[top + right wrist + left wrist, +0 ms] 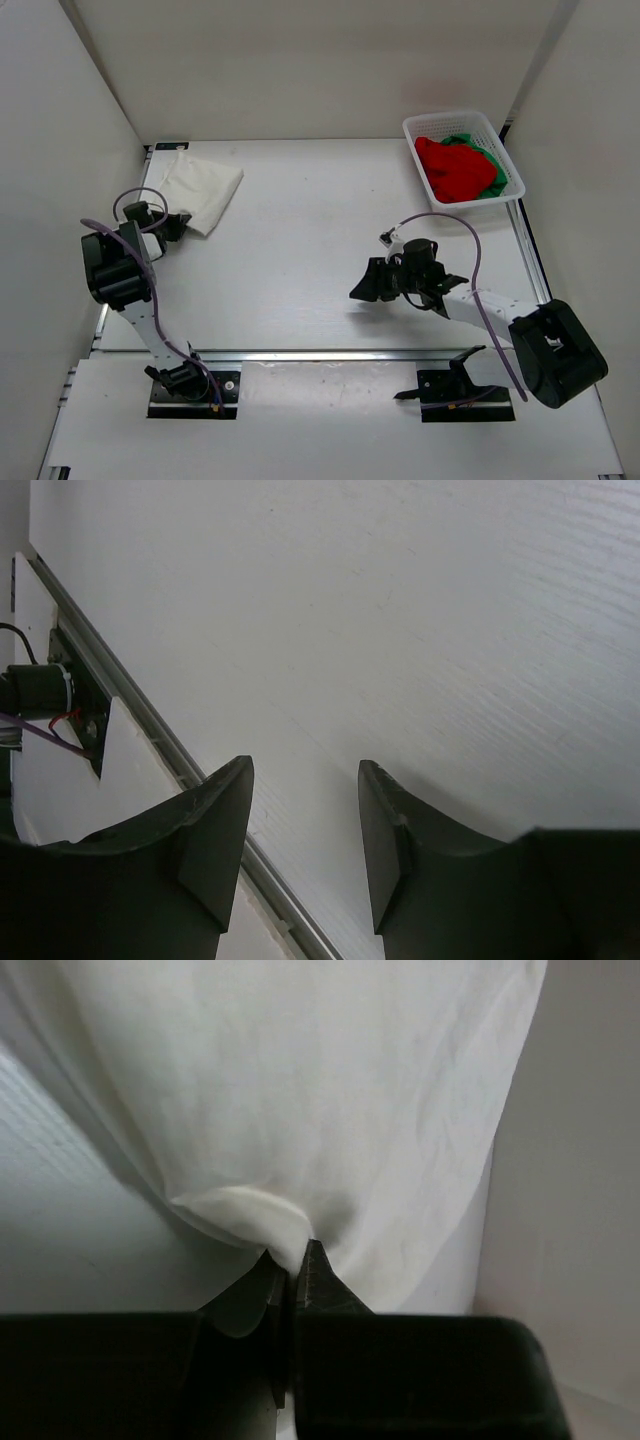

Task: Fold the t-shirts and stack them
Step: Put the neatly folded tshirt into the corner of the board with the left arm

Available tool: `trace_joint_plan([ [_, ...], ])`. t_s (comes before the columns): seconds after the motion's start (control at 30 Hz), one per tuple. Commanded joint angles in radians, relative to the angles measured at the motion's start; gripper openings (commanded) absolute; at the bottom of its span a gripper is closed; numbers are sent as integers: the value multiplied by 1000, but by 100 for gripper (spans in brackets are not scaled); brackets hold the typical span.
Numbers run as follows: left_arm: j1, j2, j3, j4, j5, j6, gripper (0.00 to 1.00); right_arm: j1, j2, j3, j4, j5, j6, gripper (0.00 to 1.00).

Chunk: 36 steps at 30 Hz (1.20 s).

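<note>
Left gripper (292, 1260) tight on the white t-shirt (300, 1080); right gripper (305, 820) wide above the table (450, 630).

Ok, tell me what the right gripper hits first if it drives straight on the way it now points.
The right gripper, open with nothing between its fingers, would probably meet the white table top just ahead of it, though the depth is unclear.
</note>
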Motion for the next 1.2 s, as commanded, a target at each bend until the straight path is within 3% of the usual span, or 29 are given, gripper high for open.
trace_joint_plan([
  [0.0, 18, 32, -26, 131, -22, -139, 0, -5, -38, -30, 28, -2, 5, 45],
  [0.13, 52, 79, 8, 221, -42, -270, 0, 0, -38, -32, 0, 4, -1, 45],
  [0.3, 117, 78, 99, 185, -79, -238, 0, -14, -12, -9, -7, -23, -15, 44],
  [0.47, 177, -49, -98, 272, -114, -267, 0, -22, 50, 34, 0, -69, -42, 44],
  [0.6, 110, -85, -216, 344, -171, -357, 0, -13, 117, 77, -13, -106, -56, 44],
  [0.8, -16, 78, 32, 274, -298, -484, 2, 23, 120, 71, -37, -115, -56, 44],
  [0.97, -28, 182, 264, 200, -356, -508, 8, -6, 142, 76, -46, -134, -53, 44],
  [1.17, -11, 161, 192, 228, -347, -492, 30, -31, 154, 106, -75, -140, -74, 49],
])
